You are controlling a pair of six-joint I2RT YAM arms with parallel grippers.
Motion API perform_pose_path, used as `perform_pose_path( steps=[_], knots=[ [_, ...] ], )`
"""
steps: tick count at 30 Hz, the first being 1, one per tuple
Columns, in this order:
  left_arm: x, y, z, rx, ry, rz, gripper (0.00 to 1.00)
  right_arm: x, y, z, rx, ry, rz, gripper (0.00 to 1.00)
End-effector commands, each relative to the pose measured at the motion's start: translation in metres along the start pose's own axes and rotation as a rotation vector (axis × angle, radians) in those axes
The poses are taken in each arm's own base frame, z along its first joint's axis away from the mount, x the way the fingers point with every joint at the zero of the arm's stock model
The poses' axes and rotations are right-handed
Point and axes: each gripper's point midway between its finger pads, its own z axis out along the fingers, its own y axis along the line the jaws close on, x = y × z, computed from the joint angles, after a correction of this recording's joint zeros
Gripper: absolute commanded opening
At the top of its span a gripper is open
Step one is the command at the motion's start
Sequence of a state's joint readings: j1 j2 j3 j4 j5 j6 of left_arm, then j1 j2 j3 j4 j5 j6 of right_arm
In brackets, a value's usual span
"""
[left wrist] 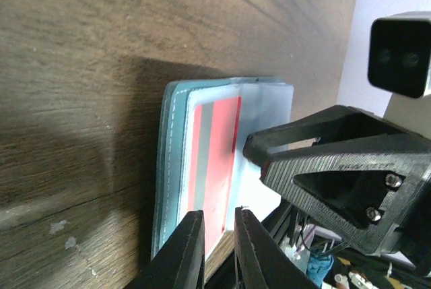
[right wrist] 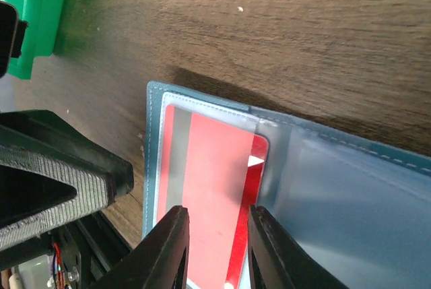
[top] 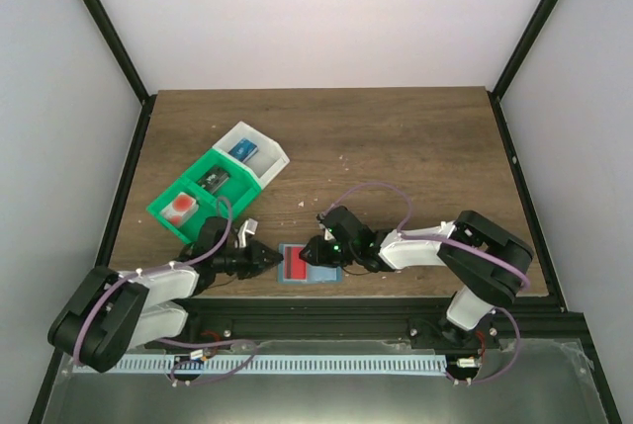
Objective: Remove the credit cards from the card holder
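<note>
Card holder [right wrist: 350,195]: one, open flat on table [top: 396,147] near front edge, between two grippers. One red credit card [right wrist: 209,181] in left pocket. Right gripper [right wrist: 217,211] fingers apart over card; left gripper [left wrist: 219,218] slim gap, grip unclear

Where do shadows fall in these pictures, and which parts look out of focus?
Top view: even light, all sharp, only faint shadows on the table. Left wrist view: a broad dark shadow lies on the table left of the card holder. Right wrist view: a narrow shadow runs along the card holder's far edge; the green tray looks blurred.
</note>
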State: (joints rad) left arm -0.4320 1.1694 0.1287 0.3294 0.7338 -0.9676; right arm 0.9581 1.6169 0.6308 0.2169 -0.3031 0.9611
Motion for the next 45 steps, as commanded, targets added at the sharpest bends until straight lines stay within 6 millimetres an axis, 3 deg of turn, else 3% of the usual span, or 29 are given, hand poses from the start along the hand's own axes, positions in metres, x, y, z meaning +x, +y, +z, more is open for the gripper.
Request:
perform_pose_path(
  steps=[1, 6, 13, 27, 39, 45],
  knots=[
    [0.005, -0.006, 0.003, 0.042, 0.037, 0.015, 0.16, -0.007, 0.001, -0.001, 0.023, -0.037, -0.023, 0.26],
    [0.005, -0.004, 0.002, 0.044, 0.020, 0.025, 0.16, -0.005, -0.006, -0.001, 0.042, -0.037, -0.013, 0.26],
    [0.006, 0.017, 0.005, -0.028, 0.016, 0.013, 0.11, -0.002, -0.010, 0.001, 0.041, -0.033, -0.006, 0.25],
    [0.006, 0.036, 0.008, -0.113, 0.017, 0.001, 0.06, 0.001, -0.015, 0.005, 0.035, -0.030, 0.009, 0.23],
    [0.009, 0.041, 0.007, -0.120, 0.015, -0.005, 0.02, 0.004, -0.004, 0.007, -0.039, -0.016, 0.011, 0.20],
    [0.011, 0.044, 0.006, -0.128, 0.016, -0.010, 0.02, 0.001, -0.008, 0.006, -0.019, -0.031, 0.031, 0.20]
  ],
)
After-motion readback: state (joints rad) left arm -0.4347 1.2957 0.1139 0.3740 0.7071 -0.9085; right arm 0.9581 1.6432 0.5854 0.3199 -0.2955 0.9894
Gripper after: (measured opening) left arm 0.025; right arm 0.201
